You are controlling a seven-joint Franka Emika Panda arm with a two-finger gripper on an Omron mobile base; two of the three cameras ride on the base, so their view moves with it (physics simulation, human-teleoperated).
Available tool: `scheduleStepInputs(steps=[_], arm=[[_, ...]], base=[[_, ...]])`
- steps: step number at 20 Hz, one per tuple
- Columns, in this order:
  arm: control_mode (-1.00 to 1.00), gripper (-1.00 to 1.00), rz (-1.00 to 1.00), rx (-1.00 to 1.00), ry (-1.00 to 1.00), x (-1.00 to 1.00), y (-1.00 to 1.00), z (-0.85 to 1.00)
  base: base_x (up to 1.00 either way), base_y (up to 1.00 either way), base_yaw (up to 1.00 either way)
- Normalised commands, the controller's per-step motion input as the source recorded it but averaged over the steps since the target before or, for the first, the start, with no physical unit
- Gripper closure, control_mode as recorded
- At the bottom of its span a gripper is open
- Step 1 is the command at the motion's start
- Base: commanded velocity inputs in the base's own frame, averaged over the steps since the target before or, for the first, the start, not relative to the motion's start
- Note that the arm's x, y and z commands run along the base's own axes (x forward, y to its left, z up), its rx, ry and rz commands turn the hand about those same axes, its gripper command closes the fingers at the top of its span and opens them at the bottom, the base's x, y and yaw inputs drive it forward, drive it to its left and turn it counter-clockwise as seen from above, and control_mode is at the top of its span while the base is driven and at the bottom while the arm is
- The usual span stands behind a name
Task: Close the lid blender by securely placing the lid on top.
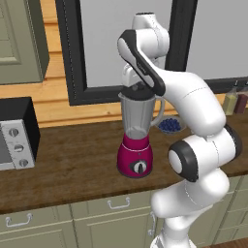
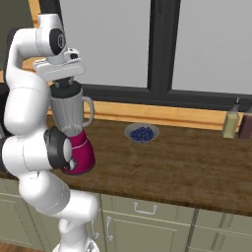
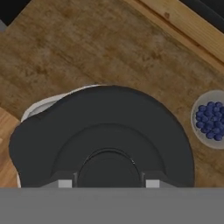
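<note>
The flat round black lid (image 3: 105, 140) sits right at the mouth of the blender (image 1: 136, 133), the tall translucent grey jar on a magenta rounded base, standing on the brown wooden counter (image 2: 187, 162). The two-finger gripper (image 1: 138, 90) hangs straight above the jar, its fingers pinching the lid's raised centre knob. From the hand view the disc lies directly beyond the fingertips, nearly covering the rim, though a pale sliver of jar edge peeks out on one side, so it looks a touch off-centre. Whether it is fully seated I cannot tell. Beyond the blender, nearer the window, waits the small bowl of blue berries (image 2: 141, 133).
</note>
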Motion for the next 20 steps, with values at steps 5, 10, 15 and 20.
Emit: scheduleStepInputs(steps=[5,10,15,20], arm=[[-1.0,1.0,0.0,0.0,0.01,-0.15,0.0,-0.05],[-1.0,1.0,0.0,0.0,0.0,-0.04,0.0,-0.15],[-1.0,1.0,0.0,-0.01,0.0,0.0,0.0,-0.21],[-1.0,1.0,0.0,-0.02,-0.03,0.01,0.0,-0.16]], base=[[0.0,0.0,0.0],[0.0,0.0,0.0],[0.0,0.0,0.0],[0.0,0.0,0.0]])
